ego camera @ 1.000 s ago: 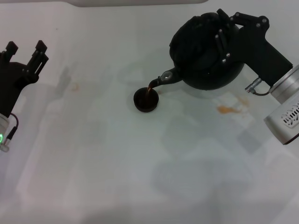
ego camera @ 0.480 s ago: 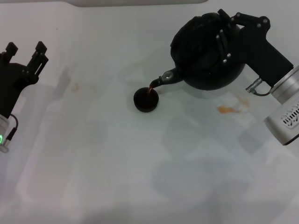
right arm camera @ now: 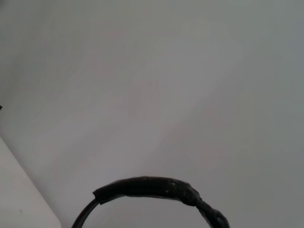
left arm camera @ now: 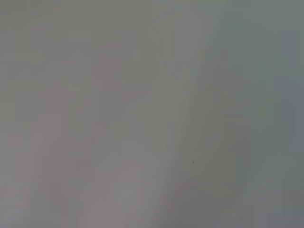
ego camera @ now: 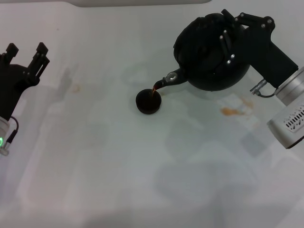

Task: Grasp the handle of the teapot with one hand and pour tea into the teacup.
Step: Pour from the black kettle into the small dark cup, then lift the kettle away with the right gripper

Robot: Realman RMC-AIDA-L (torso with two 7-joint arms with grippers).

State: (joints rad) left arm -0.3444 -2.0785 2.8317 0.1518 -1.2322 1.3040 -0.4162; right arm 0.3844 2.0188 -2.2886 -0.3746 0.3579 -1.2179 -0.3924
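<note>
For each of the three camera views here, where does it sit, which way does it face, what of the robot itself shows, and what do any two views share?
Head view: from the robot's head, looking forward and down at the white table; shows the open left gripper parked at the left edge, the right gripper holding the round matte-black teapot tilted over the tiny black teacup.
Left wrist view: faces bare pale surface; no robot parts.
Right wrist view: faces pale surface past the black wrapped arched handle; no fingers visible.
Shared: head and right wrist both show the teapot.

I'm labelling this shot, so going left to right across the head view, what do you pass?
Left gripper → small amber spot → teacup → teapot → right gripper on the handle → amber spill.
</note>
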